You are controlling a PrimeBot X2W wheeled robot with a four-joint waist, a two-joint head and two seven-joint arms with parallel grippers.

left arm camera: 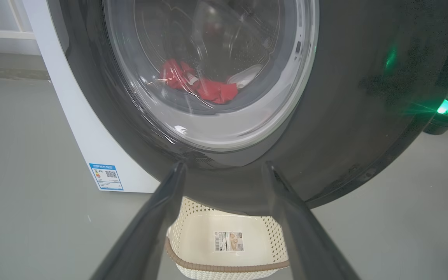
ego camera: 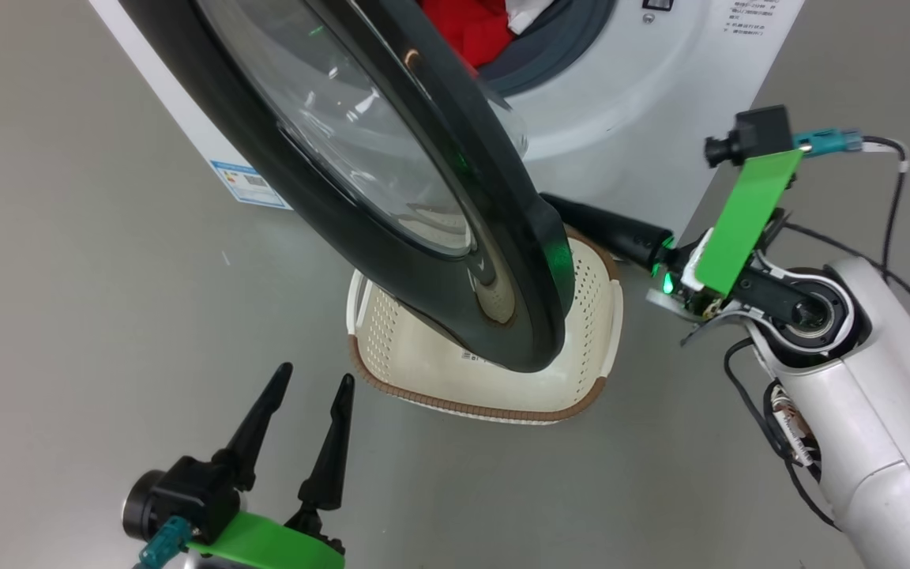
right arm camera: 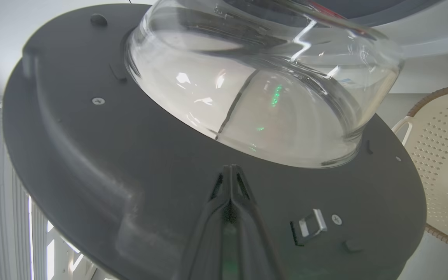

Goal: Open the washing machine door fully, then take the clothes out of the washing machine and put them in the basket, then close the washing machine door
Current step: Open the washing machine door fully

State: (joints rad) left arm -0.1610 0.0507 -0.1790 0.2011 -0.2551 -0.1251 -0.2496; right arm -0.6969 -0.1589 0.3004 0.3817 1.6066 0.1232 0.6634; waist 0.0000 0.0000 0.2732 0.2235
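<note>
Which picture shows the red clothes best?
The left wrist view: through the glass of the washing machine door, the clothes lie inside, red with a white piece. The head view catches a red and white corner above the door's rim. The right wrist view gives a red streak at its top.

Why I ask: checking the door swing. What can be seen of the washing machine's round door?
The large round door, glossy black rim outside and matte dark grey plastic inside, carries a bulging clear glass bowl, screws and a metal latch. It stands partly open, its lower edge above the cream perforated basket. The right gripper's shut fingers meet its inner face.
</note>
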